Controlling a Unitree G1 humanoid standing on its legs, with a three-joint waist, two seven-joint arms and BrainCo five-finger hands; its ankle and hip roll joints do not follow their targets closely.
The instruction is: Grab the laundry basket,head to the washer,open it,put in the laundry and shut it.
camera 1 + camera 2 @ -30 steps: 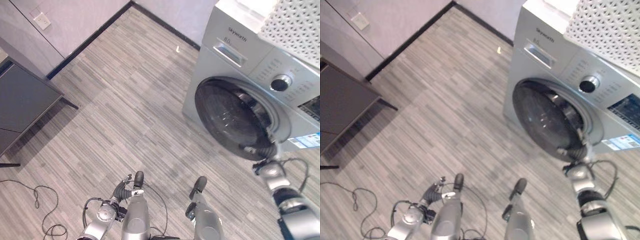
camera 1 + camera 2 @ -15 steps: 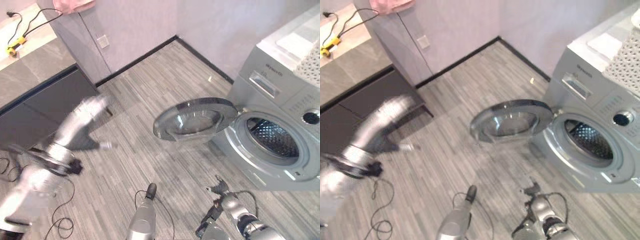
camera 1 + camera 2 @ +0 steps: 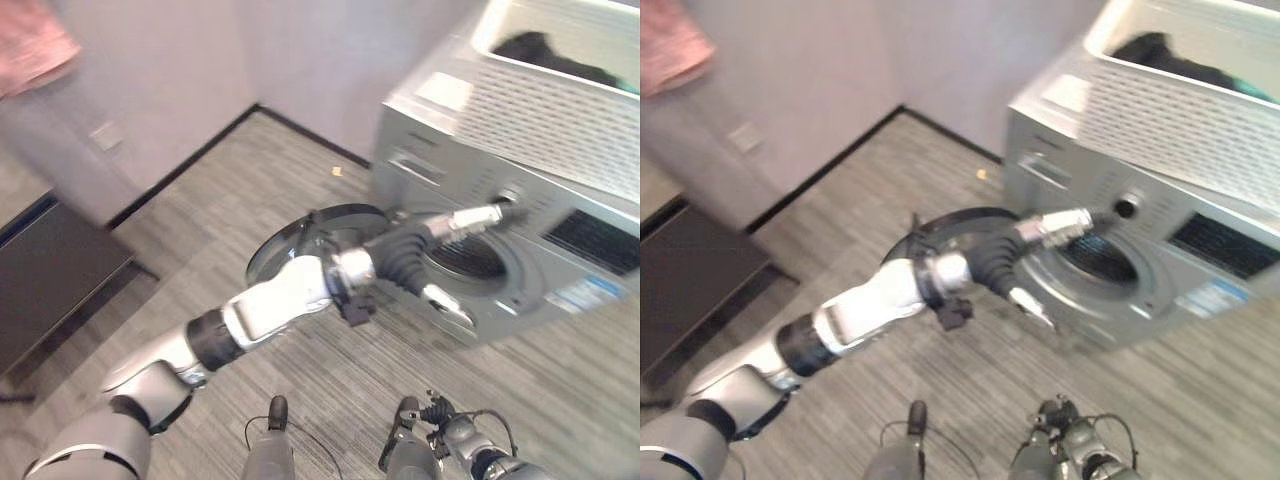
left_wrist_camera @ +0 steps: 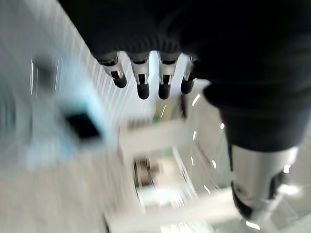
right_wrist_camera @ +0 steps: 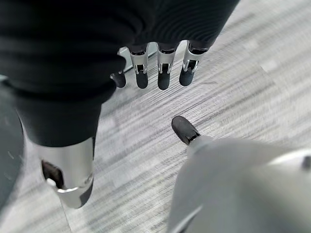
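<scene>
Grey plank flooring (image 3: 230, 230) is running up to the washer (image 3: 560, 250), whose door (image 3: 300, 235) is hanging open while the laundry basket (image 3: 1200, 100) is sitting on top, still loaded, as the left hand (image 3: 470, 218) is reaching up, fingers straight, holding nothing.

Left hand (image 3: 470, 222) extended with straight fingers; right hand (image 3: 440, 415) hangs low.
</scene>
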